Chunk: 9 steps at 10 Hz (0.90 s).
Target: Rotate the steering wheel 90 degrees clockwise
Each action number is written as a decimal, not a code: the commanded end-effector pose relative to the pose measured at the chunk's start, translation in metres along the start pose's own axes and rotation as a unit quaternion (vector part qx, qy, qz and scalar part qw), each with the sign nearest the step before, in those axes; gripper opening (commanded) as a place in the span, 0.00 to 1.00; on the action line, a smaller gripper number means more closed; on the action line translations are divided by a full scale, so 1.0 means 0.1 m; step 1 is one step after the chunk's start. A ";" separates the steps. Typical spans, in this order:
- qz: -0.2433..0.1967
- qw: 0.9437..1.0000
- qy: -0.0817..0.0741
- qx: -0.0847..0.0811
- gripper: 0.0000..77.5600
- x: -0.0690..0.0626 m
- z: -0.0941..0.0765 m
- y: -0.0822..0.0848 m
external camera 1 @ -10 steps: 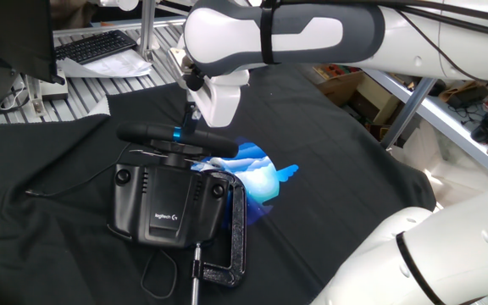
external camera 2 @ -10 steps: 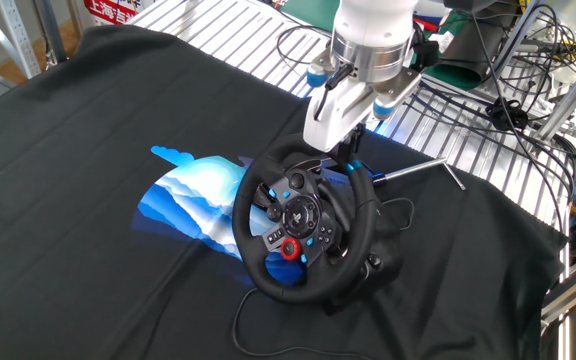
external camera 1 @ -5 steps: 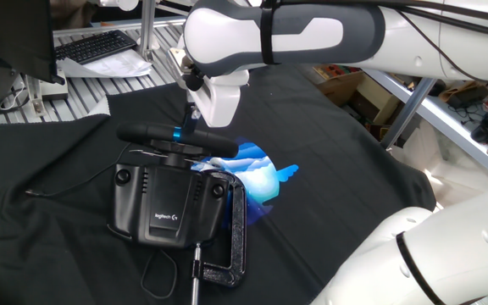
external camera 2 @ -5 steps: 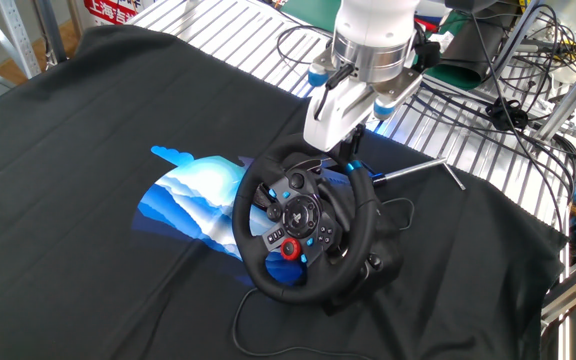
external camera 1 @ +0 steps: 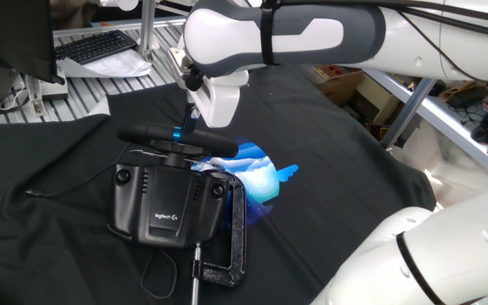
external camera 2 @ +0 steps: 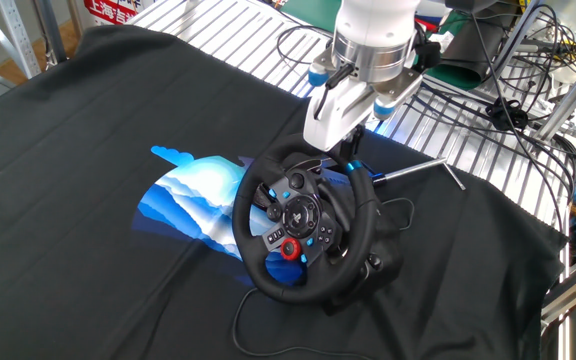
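Nothing has shifted: tool (external camera 2: 351, 150) stays at the steering wheel (external camera 2: 306, 222) rim top, grip state unreadable.

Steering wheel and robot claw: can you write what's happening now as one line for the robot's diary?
claw: at top of steering wheel rim, grip unclear | blue stripe: by claw | clamp: on base

Steering wheel (external camera 2: 303, 225) sits mid table (external camera 2: 88, 130) on its base (external camera 1: 169, 203); C-clamp (external camera 1: 234, 246) at base's 4 o'clock; pincer (external camera 2: 353, 150) at wheel's 12.
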<state>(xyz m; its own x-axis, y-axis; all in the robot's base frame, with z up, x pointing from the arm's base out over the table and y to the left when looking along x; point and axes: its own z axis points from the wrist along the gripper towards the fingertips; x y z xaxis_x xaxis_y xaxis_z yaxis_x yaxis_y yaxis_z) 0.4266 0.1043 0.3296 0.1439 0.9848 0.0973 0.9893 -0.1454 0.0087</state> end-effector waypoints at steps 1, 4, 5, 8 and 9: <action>0.000 1.000 0.000 -0.003 0.01 0.00 -0.01 0.01; -0.002 1.000 -0.001 -0.003 1.00 0.00 -0.01 0.01; -0.002 1.000 -0.001 -0.003 1.00 0.00 -0.01 0.01; -0.002 1.000 -0.001 -0.003 1.00 0.00 -0.01 0.01; -0.002 1.000 -0.001 -0.003 1.00 0.00 -0.01 0.01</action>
<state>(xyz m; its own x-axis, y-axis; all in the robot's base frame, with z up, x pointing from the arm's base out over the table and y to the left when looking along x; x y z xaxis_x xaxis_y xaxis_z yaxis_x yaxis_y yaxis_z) 0.4266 0.1043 0.3296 0.1442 0.9848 0.0973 0.9893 -0.1458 0.0103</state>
